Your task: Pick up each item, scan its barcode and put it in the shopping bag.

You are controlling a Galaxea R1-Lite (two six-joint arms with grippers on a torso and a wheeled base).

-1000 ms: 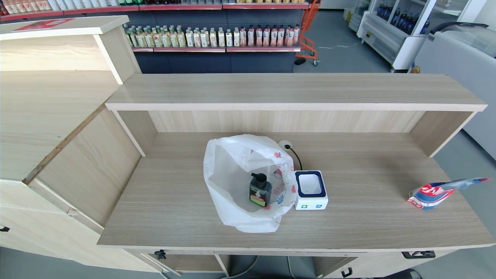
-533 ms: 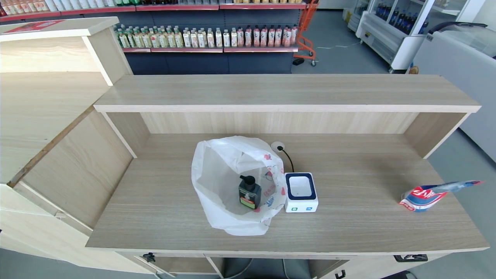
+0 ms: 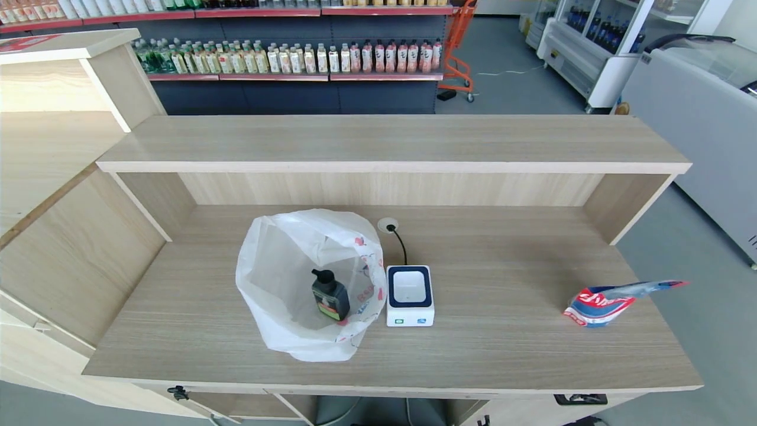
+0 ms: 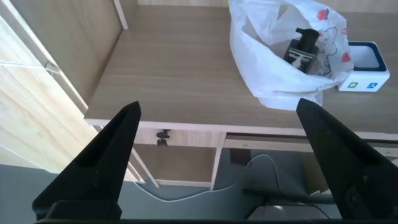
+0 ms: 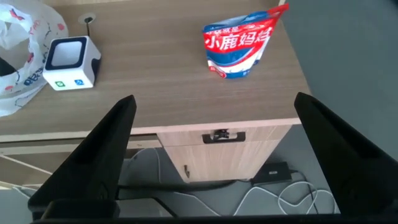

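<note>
Progress looks about halfway: pump bottle (image 3: 329, 294) stands inside the shopping bag (image 3: 278, 266), while the snack pouch (image 3: 603, 302) lies at the desk's (image 3: 502, 355) right end, well apart from the scanner (image 3: 410, 294), apparently awaiting scanning. Left tool (image 4: 217, 109) and right tool (image 5: 216, 102) both gape open, empty.

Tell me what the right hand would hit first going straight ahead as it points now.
Probably the red-and-blue pouch lying on top of the counter, passing well above the counter's front edge. Depth is unclear.
</note>
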